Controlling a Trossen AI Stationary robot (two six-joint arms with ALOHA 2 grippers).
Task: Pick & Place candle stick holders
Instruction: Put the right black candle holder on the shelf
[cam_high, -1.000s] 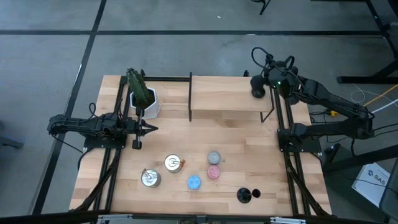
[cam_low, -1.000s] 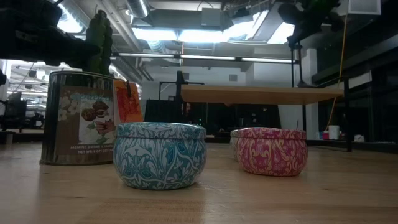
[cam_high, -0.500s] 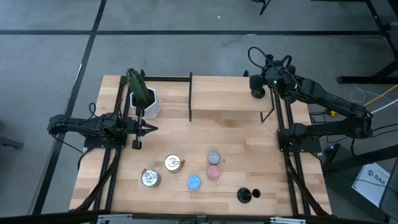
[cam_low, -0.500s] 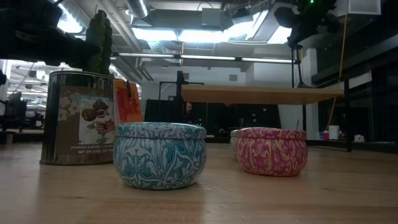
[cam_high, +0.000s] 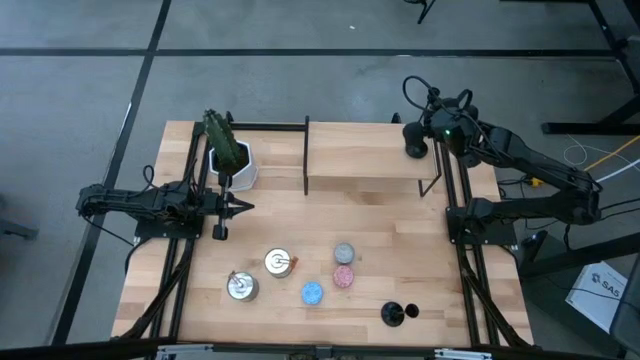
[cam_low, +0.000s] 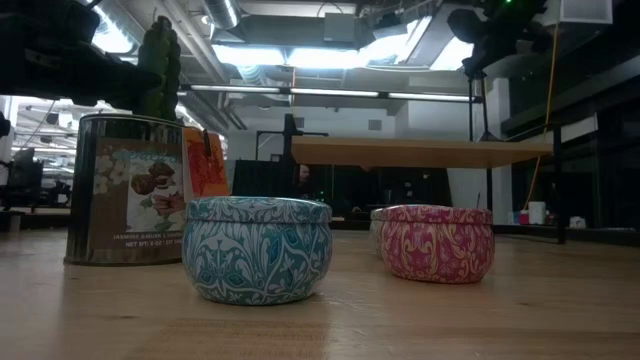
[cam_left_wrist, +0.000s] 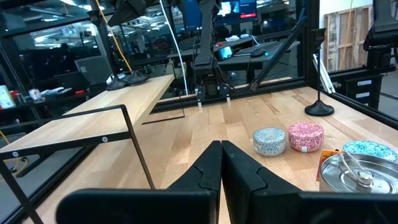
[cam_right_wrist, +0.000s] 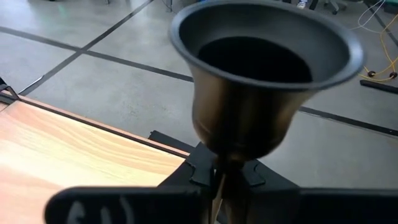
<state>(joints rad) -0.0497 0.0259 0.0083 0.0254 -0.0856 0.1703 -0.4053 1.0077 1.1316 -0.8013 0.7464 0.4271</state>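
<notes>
The right gripper (cam_right_wrist: 219, 180) is clenched on the stem of a candle stick holder (cam_right_wrist: 261, 81), holding it above the shelf (cam_high: 365, 150) at the desk's (cam_high: 400, 250) far right corner. The left gripper (cam_left_wrist: 221, 168), clenched empty, waits near the potted cactus (cam_high: 228, 150). Another holder (cam_high: 397, 313) stands at the near edge.

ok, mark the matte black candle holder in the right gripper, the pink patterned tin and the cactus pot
matte black candle holder (cam_right_wrist: 261, 68), right wrist view, cup.
pink patterned tin (cam_low: 437, 245), low view, side wall.
cactus pot (cam_high: 240, 172), high view, white rim.

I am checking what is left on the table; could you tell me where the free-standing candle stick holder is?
In the high view, the candle stick holder stands alone near the table's front edge on the right side, right of the blue tin.
</notes>
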